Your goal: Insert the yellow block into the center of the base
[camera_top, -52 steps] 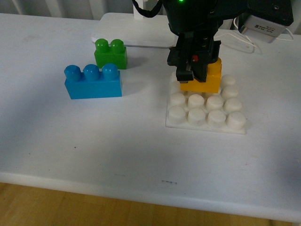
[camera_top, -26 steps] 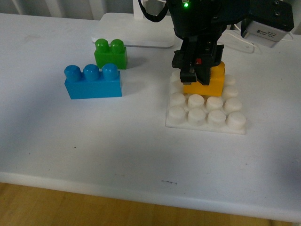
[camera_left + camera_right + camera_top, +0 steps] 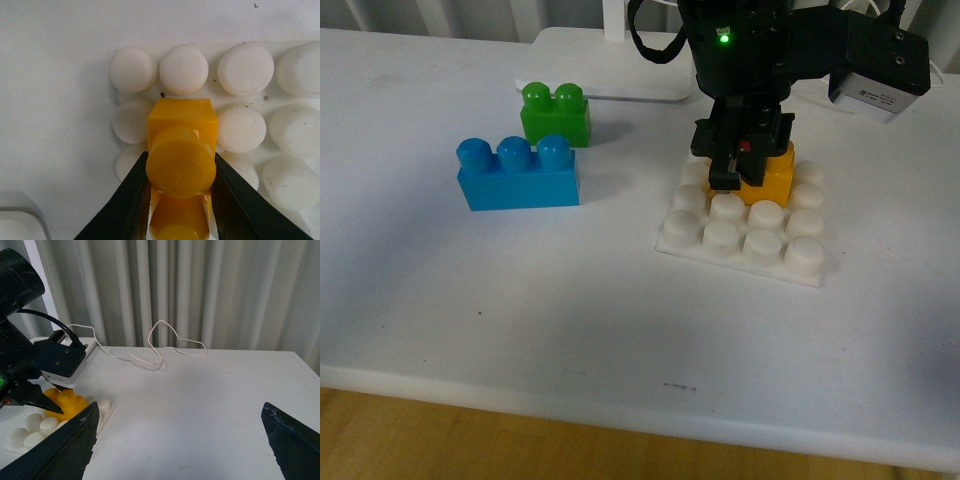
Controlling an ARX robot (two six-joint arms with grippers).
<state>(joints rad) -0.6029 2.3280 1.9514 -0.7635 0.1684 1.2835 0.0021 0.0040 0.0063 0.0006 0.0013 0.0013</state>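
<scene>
Left hand [image 3: 738, 170] is closed on the yellow block [image 3: 772, 175]; in the left wrist view both black fingers [image 3: 127, 200] press the block's [image 3: 181, 160] long sides. The block stands upright, studs up, on the base [image 3: 748, 243], in the inner part of the stud grid. White studs of the base [image 3: 185, 70] show on both sides of it and past its free end. Cannot tell whether it is fully seated. The base lies slightly askew on the white worktop [image 3: 570, 300]. Right hand [image 3: 177, 440] hovers well apart over bare worktop, fingers spread wide and holding nothing. Blue brick [image 3: 517, 175] and green brick [image 3: 555, 113] stand to the left of the base, apart from it.
</scene>
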